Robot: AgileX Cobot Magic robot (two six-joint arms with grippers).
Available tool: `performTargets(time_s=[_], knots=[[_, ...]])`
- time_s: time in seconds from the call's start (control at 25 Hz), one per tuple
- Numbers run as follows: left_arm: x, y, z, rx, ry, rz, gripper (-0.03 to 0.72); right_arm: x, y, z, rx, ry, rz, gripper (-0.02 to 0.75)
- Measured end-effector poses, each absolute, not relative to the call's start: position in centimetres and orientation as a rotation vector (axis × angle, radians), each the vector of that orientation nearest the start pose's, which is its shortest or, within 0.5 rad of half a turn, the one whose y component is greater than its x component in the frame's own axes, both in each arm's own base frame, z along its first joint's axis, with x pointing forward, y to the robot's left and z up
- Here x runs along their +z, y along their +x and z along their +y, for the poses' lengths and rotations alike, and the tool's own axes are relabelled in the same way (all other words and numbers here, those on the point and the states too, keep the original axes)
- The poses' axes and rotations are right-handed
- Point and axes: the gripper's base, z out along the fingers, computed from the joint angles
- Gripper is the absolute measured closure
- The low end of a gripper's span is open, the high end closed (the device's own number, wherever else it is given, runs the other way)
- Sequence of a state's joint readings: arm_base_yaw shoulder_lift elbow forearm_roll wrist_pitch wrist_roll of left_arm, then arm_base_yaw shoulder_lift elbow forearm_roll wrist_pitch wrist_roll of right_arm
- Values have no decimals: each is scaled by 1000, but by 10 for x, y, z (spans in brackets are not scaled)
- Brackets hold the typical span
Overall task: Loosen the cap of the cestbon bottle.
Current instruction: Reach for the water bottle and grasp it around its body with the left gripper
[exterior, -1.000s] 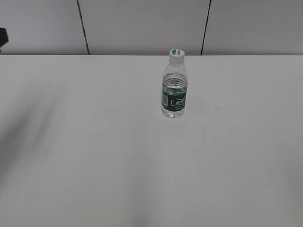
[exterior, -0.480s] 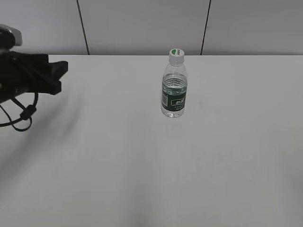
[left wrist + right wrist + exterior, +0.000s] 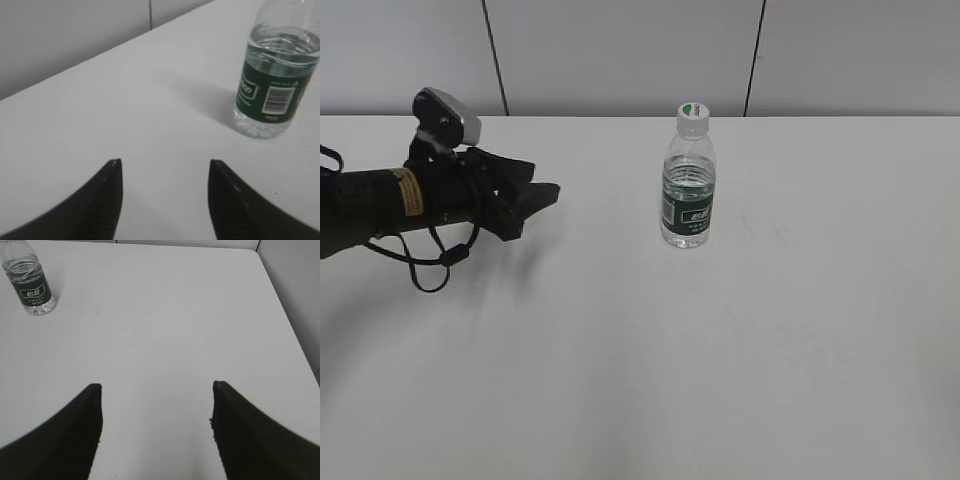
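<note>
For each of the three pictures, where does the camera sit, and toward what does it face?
Exterior view: sits in front of the table, looking down at a slant toward the back wall; shows the upright cestbon bottle, its cap, and the left arm with its left gripper.
Left wrist view: sits behind the left gripper, jaws apart, facing the bottle's lower half.
Right wrist view: sits above the right gripper, jaws apart, looking down across the table.
Shared: all three show the bottle.

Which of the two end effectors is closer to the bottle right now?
The left end effector: it shows in the exterior view, reaching toward the cestbon bottle. The right end effector is outside that view, the bottle far off.
</note>
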State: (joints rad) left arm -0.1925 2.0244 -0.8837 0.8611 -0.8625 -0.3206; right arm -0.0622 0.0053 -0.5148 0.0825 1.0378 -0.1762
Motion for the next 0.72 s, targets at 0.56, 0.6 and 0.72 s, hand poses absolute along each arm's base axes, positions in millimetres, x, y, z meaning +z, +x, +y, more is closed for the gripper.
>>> performTargets(time_s=[0.56,0.6,0.72], knots=[[84,397,-155,-893,1082,1640,270,284,-5,7,-54,-118,2006,216],[83,397,-155,-894,1082,1646,270,284,-5,7,-54,-118,2006,216],[82,397,-155,-896,1082,1651,270,284,-5,7,-54,-118,2005,216]])
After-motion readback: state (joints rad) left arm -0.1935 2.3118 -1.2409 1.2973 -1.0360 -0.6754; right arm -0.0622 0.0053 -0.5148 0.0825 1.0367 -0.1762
